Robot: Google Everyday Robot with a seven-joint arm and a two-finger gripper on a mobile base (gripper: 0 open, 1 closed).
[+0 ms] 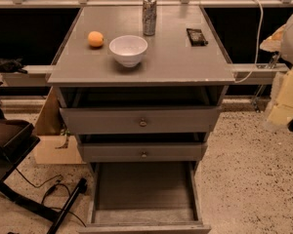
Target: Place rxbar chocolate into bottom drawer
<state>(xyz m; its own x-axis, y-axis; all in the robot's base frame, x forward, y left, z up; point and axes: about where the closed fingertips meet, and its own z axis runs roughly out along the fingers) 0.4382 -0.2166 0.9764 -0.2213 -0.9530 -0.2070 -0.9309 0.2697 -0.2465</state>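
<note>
Currently, the rxbar chocolate (197, 36) is seen lying flat on the grey bench (176, 65), in the far right part of its top, close to the right edge. It is set to the right of the upright can (149, 16) and apart from it. The pincer (290, 35) is made out only as a pale shape at the right border of the view, beyond the bench's right edge and at about the same height in the view as the bar. It is kept well apart from the bar, with nothing seen in its grip, and whether it is spread or pressed together cannot be told. The bar's long axis is laid roughly from the front of the bench toward the back, with its near end skewed slightly to the right. Faint pale print is shown on its upper face. A white bowl (128, 50) and an orange fruit (95, 39) are placed on the left half of the bench. Below, the bottom drawer (144, 194) is pulled far out, its grey floor exposed between the side rails, while the two upper drawers (141, 121) are drawn out only a little.
</note>
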